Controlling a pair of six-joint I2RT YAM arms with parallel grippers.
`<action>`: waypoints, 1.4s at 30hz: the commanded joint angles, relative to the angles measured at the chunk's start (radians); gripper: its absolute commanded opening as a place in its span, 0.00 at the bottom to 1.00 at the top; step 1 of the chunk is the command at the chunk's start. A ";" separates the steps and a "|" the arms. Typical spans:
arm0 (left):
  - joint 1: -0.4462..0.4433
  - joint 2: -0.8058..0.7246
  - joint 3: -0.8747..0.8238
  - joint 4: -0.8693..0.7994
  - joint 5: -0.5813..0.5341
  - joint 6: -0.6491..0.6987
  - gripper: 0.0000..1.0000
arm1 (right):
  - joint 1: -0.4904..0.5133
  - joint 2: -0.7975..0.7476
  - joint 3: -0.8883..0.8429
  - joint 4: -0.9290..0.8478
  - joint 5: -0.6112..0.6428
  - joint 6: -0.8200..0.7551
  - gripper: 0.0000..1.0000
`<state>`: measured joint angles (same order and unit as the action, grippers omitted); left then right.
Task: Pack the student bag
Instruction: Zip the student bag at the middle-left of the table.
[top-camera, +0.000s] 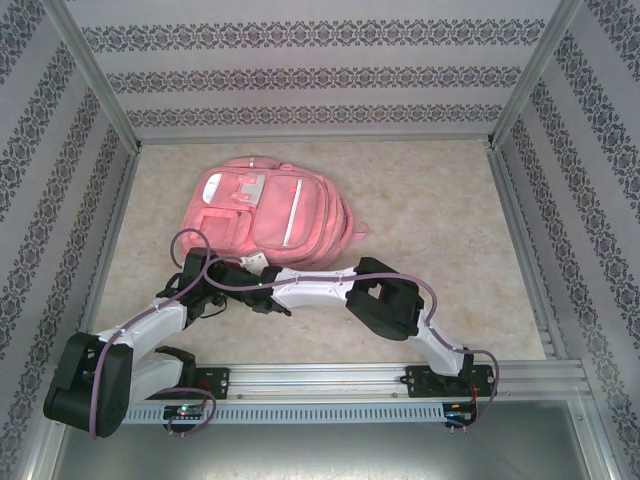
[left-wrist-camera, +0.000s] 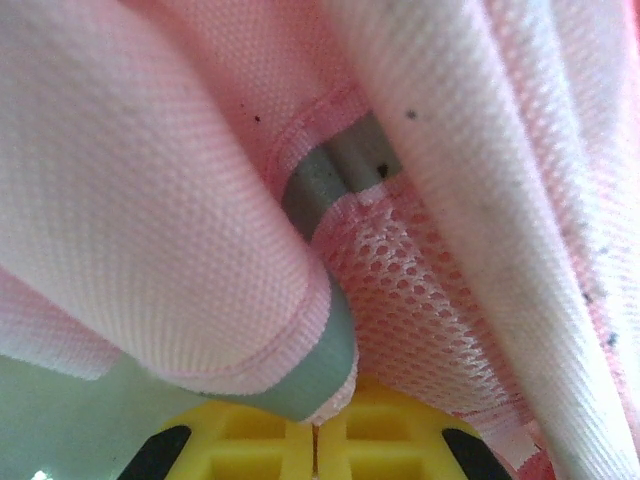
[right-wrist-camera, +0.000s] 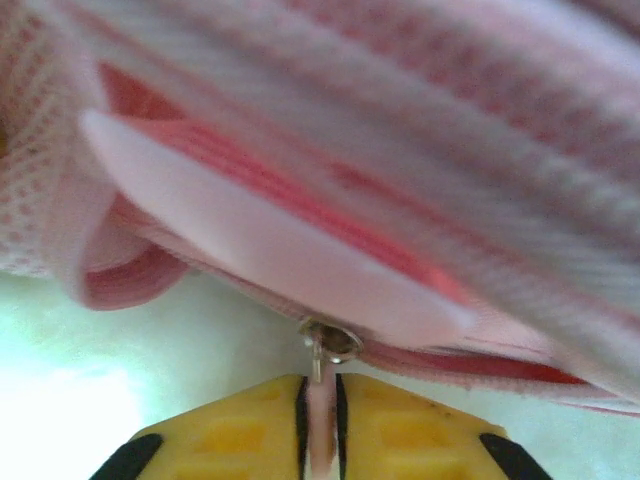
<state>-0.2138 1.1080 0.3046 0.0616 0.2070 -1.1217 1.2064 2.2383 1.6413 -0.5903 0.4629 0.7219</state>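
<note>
Pink bag (top-camera: 255, 210) lies left of centre on surface (top-camera: 430, 220); open room to its right. Left claw (left-wrist-camera: 315, 445) together, pinching bag at grey trim (left-wrist-camera: 320, 370). Right wrist view: right claw (right-wrist-camera: 320, 425) closing on zip pull (right-wrist-camera: 322, 385).

Matt woven-cloth student bag (top-camera: 262, 208) (partly mesh)

Walled left, right and far by striped patterned wallpaper panels (top-camera: 300, 70); floored in beige marbled tabletop (top-camera: 430, 220); edged near by aluminium rail (top-camera: 330, 385).
</note>
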 joint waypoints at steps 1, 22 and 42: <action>0.009 0.006 -0.009 -0.027 0.008 0.032 0.08 | -0.017 0.034 0.011 0.025 -0.003 -0.029 0.09; 0.032 -0.258 0.007 -0.362 -0.268 -0.037 0.00 | -0.054 -0.249 -0.227 0.019 -0.018 0.031 0.00; 0.285 -0.031 0.234 -0.490 -0.213 0.154 0.00 | -0.327 -0.597 -0.561 0.042 0.030 -0.136 0.00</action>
<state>0.0048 1.0283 0.4942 -0.3706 0.0803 -1.0279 0.9203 1.6871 1.1046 -0.5129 0.4229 0.6464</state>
